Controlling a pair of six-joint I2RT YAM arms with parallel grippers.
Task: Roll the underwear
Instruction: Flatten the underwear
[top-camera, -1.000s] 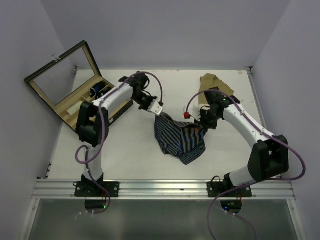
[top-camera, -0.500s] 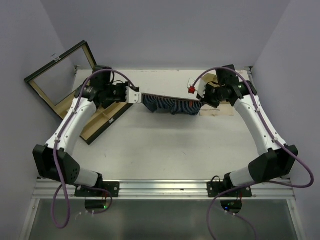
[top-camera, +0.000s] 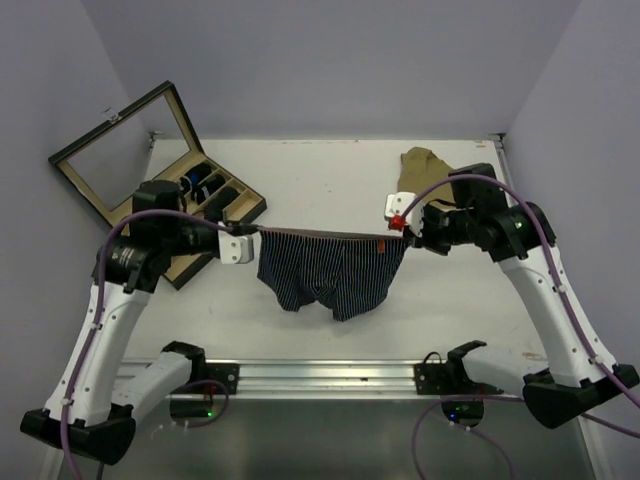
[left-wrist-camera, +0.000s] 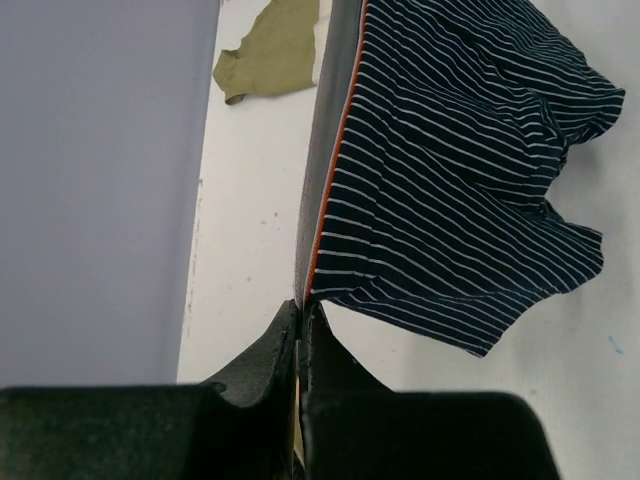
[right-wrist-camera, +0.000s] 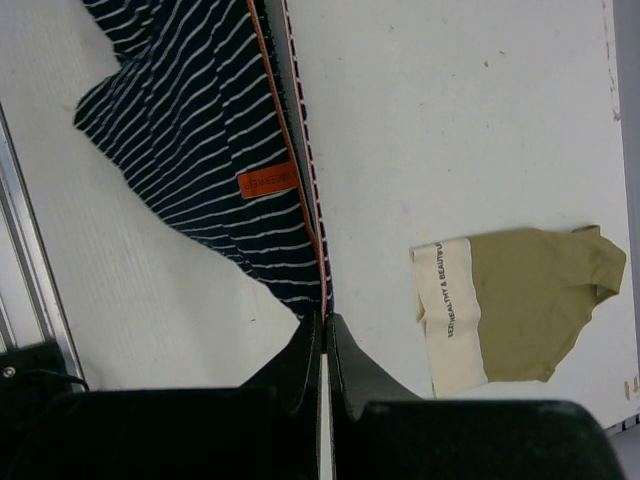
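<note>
The jaws of the left gripper (left-wrist-camera: 302, 312) are pressed together on one end of the waistband of the striped underwear (top-camera: 330, 275). The jaws of the right gripper (right-wrist-camera: 322, 320) pinch the other end in the same way, with only thin cloth between the fingers. The two grippers stand well apart, so the waistband is stretched into a nearly straight line between them. The rest of the garment hangs down from this line toward the near edge of the table (top-camera: 330, 170). I cannot tell if the leg ends touch the surface. I think it is held like this so that the cloth opens and the wrinkles fall out, because a flat piece is easier to lay down and roll; the rolling itself is not yet begun. An orange label (right-wrist-camera: 267, 181) shows near the right end. An olive garment (top-camera: 428, 165) lies at the far right corner, and an open wooden box (top-camera: 205, 190) with compartments stands at the far left.
</note>
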